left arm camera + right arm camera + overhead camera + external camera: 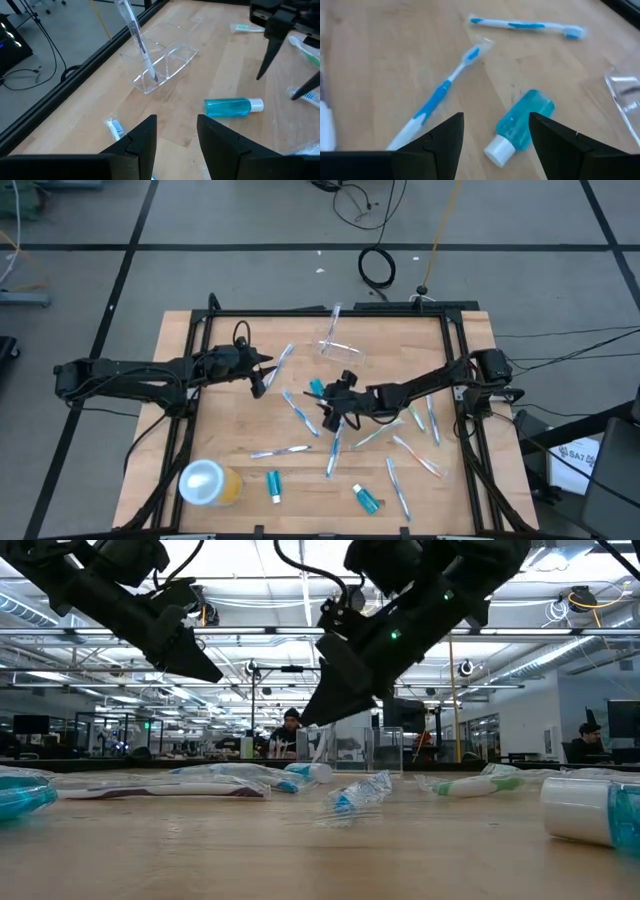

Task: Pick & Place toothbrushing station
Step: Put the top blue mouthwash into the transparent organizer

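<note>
A small clear plastic cup (341, 349) stands on the wood table at the far middle, with one toothbrush (138, 40) upright in it. Several wrapped blue, white and pale-green toothbrushes (300, 412) lie flat across the table's middle and right. One teal tube with a white cap (521, 127) lies near the centre, and two more lie near the front edge (273, 485) (368, 500). My right gripper (495, 145) is open, hovering above the centre tube with a finger to either side, clear of it. My left gripper (175, 140) is open and holds nothing, left of the cup and above the table.
An orange-yellow cup with a white lid (208, 482) lies at the front left. A black frame (200, 340) borders the table. A wrapped toothbrush lies between the left gripper and the clear cup (162, 65). People and desks show in the room beyond.
</note>
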You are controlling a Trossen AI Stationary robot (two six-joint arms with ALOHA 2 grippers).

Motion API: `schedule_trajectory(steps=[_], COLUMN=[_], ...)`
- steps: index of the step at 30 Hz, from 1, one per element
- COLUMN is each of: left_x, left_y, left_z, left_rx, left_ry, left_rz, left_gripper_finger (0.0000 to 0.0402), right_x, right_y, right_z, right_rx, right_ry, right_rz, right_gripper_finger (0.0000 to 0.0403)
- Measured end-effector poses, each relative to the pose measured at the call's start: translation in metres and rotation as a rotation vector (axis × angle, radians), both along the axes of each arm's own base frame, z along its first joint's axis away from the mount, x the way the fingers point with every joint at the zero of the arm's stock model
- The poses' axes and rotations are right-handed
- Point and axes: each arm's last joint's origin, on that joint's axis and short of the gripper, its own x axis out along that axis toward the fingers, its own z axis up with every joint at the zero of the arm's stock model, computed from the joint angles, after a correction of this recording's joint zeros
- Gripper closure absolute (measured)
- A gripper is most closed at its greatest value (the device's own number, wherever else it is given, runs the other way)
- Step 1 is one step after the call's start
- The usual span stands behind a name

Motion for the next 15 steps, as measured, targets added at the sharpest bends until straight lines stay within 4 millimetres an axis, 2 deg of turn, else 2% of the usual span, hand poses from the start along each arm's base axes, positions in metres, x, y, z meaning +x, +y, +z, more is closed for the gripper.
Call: schedule_trajectory(steps=[11, 15], left_x=[0.0, 0.0], left_y=[0.0, 0.0], left_z=[0.0, 0.0], left_rx=[-0.001, -0.001], left_ry=[-0.001, 0.0], left_rz=[0.001, 0.001], left_gripper_finger=[0.0254, 0.0254], right_x=[-0.005, 0.004], right_y=[-0.007, -0.005], right_z=[-0.018, -0.031], right_rx=[0.032, 0.077], right_ry=[0.024, -0.012], right_rz=[-0.106, -0.068], right_gripper_finger=[0.0186, 0.0186])
